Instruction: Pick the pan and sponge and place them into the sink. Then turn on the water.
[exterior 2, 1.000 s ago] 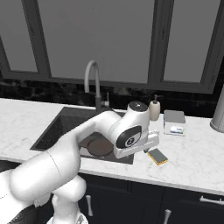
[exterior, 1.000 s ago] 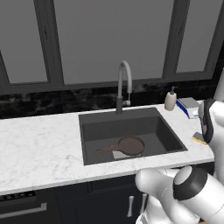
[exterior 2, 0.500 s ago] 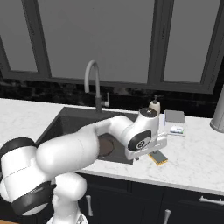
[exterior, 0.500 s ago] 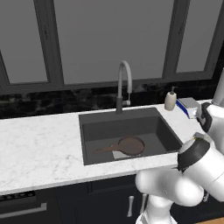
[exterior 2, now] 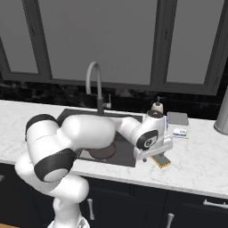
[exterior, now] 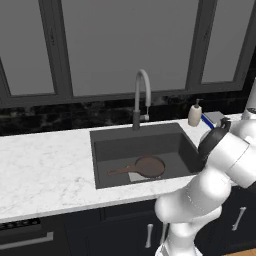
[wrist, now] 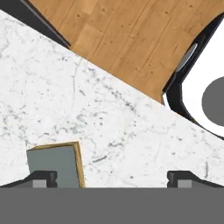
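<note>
**Ana:** Hovering over the counter (exterior 2: 196,164) to the right of the sink (exterior: 107,150), the gripper (wrist: 111,177) is standing wide, nothing between its tips. The pan (exterior: 148,166) is already lying in the basin, handle pointing left.

**Ben:** So it's the sponge (wrist: 56,165) that matters now. Where is it sitting?

**Ana:** On the marble near the front edge, just right of the sink. In the hand view it's lying off-centre, grey side up, close against the left fingertip (wrist: 40,179) rather than between the two.

**Ben:** Meaning the hand is needing a sideways shift toward it before it drops, I'd judge.

**Ana:** Agreed. Its long axis is running roughly up the hand view, so the jaws look likely to close across the short side.

**Ben:** Anything crowding it?

**Ana:** Not close by. The soap bottle (exterior 2: 157,107) and the flat box (exterior 2: 177,119) are standing well back, by the wall. The faucet (exterior: 141,97) isn't running yet.
</note>
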Motion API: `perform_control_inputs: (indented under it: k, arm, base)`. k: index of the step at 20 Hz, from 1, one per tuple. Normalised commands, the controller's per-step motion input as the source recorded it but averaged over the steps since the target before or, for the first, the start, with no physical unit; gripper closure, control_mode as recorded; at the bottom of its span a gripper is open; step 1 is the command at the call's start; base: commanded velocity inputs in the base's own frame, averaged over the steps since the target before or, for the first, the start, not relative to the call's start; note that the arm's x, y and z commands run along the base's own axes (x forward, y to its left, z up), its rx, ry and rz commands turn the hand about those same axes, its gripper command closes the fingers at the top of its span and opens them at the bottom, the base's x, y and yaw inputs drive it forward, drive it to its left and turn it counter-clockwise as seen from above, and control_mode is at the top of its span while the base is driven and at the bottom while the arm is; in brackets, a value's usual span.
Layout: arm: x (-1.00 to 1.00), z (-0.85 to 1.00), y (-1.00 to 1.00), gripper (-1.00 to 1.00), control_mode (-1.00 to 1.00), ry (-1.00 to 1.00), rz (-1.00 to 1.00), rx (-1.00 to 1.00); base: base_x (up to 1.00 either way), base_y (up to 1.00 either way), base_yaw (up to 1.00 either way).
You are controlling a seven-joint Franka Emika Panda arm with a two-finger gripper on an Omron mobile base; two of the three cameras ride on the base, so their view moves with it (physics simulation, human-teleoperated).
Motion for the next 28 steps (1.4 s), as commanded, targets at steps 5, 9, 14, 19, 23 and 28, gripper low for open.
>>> perform_control_inputs:
  k: [5, 9, 14, 19, 23, 28]
  arm:
    - [0.4, -0.28, -0.14, -1.0, -1.0, 0.05, 0.0, 0.0]
    - [0.32, -0.3, -0.2, -1.0, -1.0, 0.02, 0.0, 0.0]
    - [0.27, -0.26, -0.2, -1.0, -1.0, 0.0, 0.0, 0.0]
    - [0.16, -0.2, -0.05, -1.0, -1.0, 0.0, 0.0, 0.0]
    - [0.12, -0.21, 0.0, -1.0, -1.0, 0.0, 0.0, 0.0]
    - [0.06, -0.25, 0.0, -1.0, -1.0, 0.0, 0.0, -0.01]
  base:
    - [0.0, 0.0, 0.0]
    - [0.0, 0.0, 0.0]
    - [0.0, 0.0, 0.0]
    - [0.0, 0.0, 0.0]
    - [0.0, 0.0, 0.0]
    - [0.0, 0.0, 0.0]
